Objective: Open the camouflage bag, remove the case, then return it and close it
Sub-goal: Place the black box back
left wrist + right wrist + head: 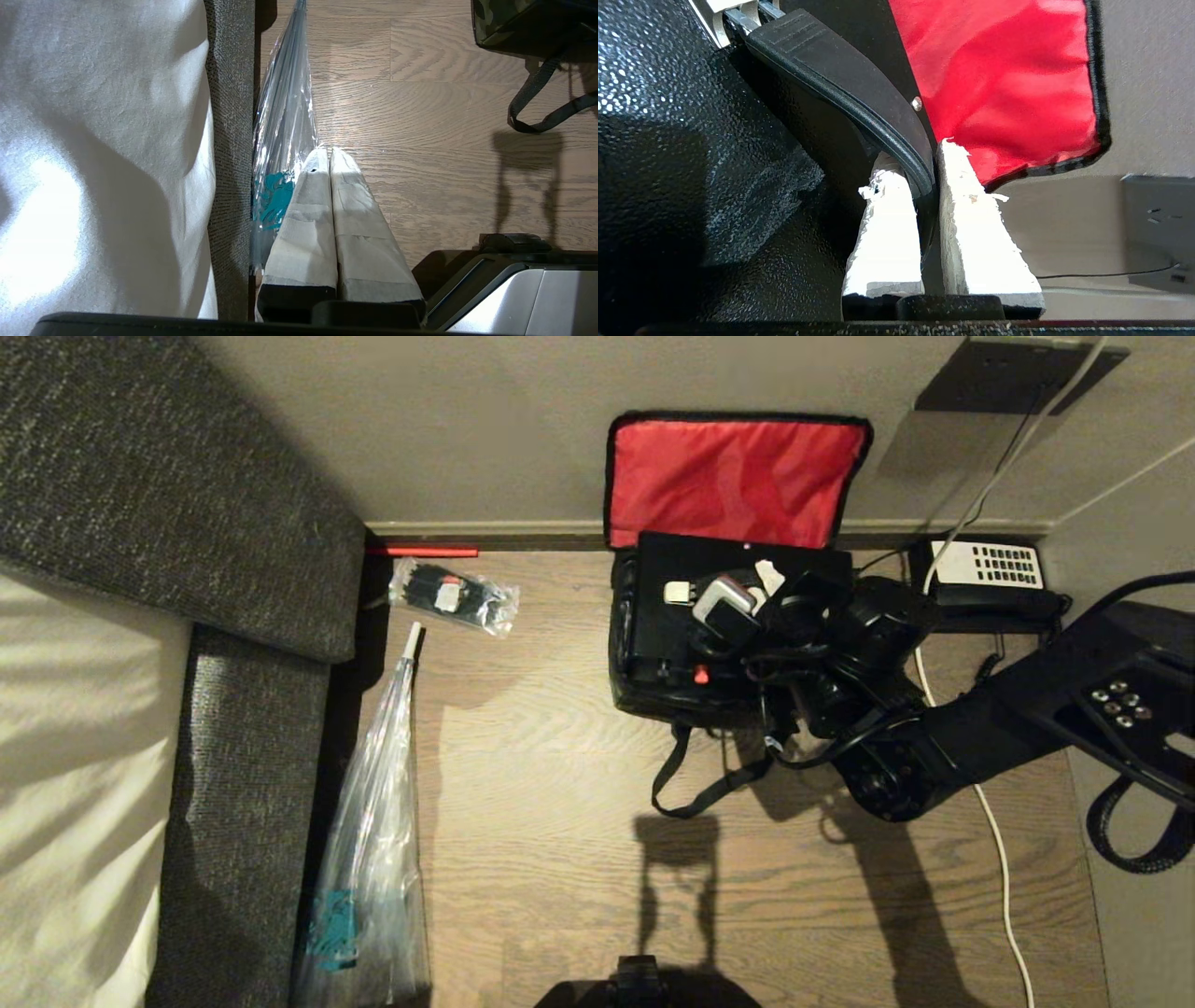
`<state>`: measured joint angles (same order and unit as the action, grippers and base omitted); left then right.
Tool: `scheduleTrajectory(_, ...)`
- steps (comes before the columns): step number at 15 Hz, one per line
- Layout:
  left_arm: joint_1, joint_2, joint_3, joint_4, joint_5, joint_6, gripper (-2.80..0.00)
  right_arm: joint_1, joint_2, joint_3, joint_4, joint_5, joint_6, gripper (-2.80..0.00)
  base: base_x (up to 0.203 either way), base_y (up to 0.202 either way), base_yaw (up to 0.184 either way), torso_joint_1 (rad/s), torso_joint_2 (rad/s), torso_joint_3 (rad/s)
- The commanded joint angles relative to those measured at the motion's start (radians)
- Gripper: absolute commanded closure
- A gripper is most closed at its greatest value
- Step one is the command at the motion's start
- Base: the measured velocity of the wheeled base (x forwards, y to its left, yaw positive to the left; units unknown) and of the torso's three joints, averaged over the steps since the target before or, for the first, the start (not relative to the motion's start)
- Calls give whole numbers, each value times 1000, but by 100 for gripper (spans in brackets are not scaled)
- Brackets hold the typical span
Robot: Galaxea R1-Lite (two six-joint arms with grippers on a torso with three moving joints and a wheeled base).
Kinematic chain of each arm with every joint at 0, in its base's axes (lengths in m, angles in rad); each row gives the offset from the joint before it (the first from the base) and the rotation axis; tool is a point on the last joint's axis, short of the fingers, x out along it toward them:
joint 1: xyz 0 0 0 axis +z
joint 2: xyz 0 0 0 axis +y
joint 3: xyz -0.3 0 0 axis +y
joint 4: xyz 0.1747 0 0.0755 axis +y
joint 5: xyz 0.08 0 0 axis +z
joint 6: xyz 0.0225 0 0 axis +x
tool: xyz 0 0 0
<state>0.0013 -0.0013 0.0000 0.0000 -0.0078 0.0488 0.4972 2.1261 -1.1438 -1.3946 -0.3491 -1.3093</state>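
Head view: one camouflage bag [644,681], one case [672,607]; right pincer [927,175] grasping case handle [840,88].

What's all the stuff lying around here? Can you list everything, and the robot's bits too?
bag: one, camouflage with black trim, on the floor by the wall, red-lined lid open and leaning on the wall
case: one, black, speckled, at the bag's opening; its handle is held
phone: one, black with white keypad, on the floor right of the bag
small plastic bag: one, clear, dark contents, by the wall
plastic umbrella: one, clear, teal print, along the sofa
sofa: one, dark grey, left
cable: one, white, on the floor, right
right gripper: jaws shut on the case's handle
left gripper: jaws shut, empty, parked over the floor
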Motion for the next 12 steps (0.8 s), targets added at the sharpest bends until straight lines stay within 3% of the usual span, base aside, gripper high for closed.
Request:
scheduleTrajectory(1,0,1,2,0,0,0,0,-2,51,-1,-16,-2,-6,0,0,0,0,0,0,0)
scheduleTrajectory(12,0,1,2,0,0,0,0,-2,139,-4,-15,-1,38,0,0,0,0,0,0,0)
